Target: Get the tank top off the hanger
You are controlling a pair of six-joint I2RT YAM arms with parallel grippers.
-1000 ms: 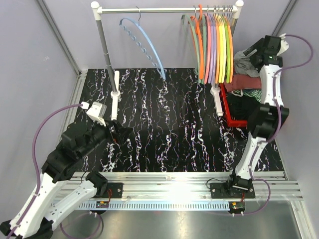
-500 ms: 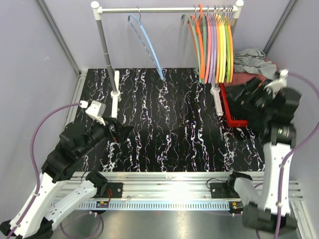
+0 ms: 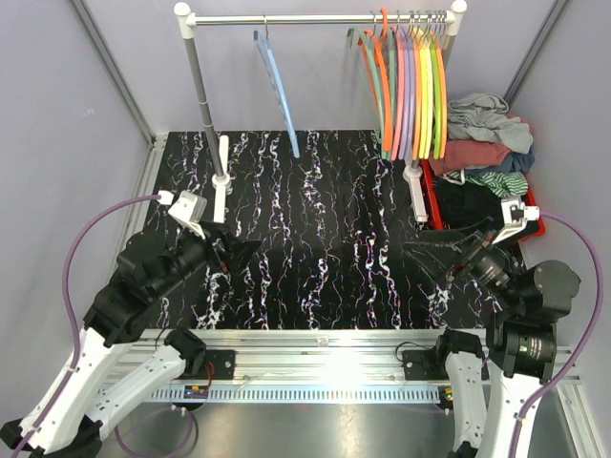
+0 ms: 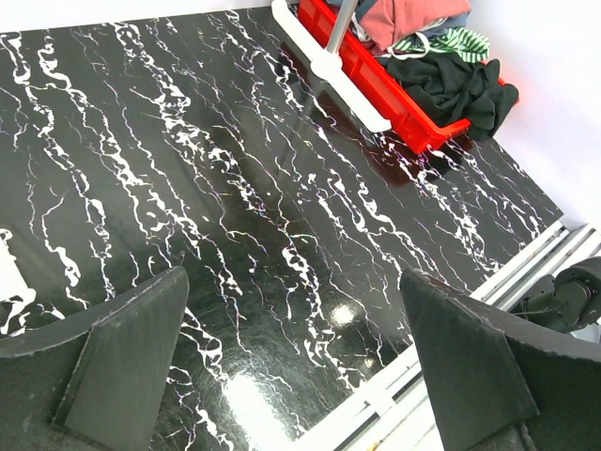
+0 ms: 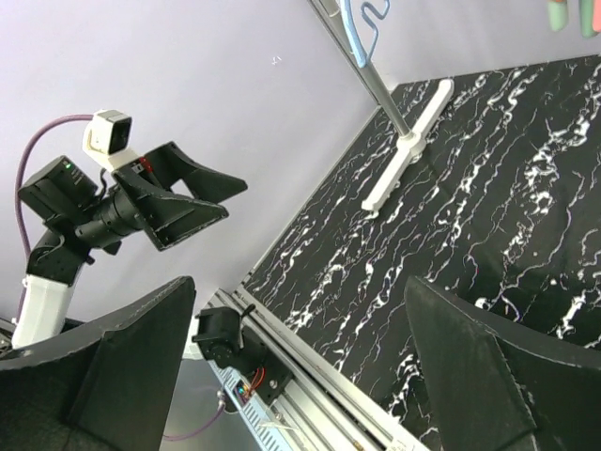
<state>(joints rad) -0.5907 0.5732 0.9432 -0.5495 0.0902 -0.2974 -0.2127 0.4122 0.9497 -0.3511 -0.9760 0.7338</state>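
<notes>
Blue hanger (image 3: 277,91): bare.
Grey tank top (image 3: 482,113): we judge it removed; task done.
Left pincer (image 3: 239,253), right pincer (image 3: 434,260): both wide open, empty.

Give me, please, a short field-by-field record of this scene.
rail: carries every hanger
blue hanger: bare, hanging apart from the others
coloured hangers: bare, bunched at the rail's right end
red bin: right of the rack, holding a clothes pile
left gripper: jaws open, empty, above the table
right gripper: jaws open, empty, above the table
</notes>
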